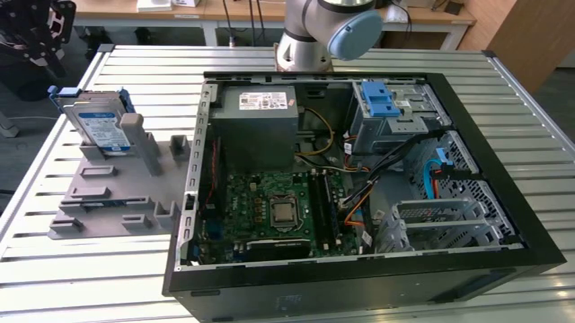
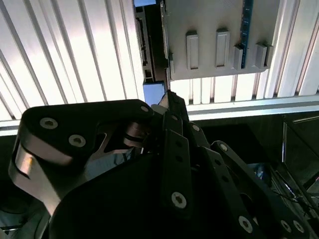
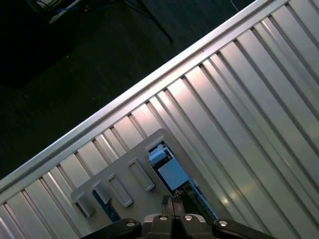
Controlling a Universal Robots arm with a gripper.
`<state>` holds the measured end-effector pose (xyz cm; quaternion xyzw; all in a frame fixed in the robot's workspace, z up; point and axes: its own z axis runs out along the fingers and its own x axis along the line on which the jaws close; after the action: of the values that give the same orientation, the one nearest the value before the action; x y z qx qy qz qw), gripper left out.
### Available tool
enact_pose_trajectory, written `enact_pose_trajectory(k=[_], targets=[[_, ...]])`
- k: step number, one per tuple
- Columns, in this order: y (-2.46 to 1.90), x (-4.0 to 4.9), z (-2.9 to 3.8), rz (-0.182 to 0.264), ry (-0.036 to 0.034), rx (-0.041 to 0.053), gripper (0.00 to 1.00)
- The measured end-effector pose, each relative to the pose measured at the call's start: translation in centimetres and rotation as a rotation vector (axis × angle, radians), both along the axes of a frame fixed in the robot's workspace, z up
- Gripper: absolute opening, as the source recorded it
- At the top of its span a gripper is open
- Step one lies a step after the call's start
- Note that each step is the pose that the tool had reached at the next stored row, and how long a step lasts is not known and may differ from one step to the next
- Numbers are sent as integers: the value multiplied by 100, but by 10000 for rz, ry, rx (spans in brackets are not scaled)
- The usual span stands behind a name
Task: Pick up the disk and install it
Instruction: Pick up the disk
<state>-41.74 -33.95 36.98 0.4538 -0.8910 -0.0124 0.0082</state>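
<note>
Computer case (image 1: 359,289) lies open; on the exterior view's left the grey holder (image 1: 99,202) stands the disk (image 1: 101,128) upright. I judge it stiff, heavy, fragile: hold by its side edges. Gripper (image 3: 174,200) hovers above it, jaws closed, empty.
</note>
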Motion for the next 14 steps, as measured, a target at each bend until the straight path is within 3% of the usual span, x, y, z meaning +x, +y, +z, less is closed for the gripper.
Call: enact_pose_trajectory(k=[14], targets=[[0, 0, -2, 1355, -6, -1, 11]])
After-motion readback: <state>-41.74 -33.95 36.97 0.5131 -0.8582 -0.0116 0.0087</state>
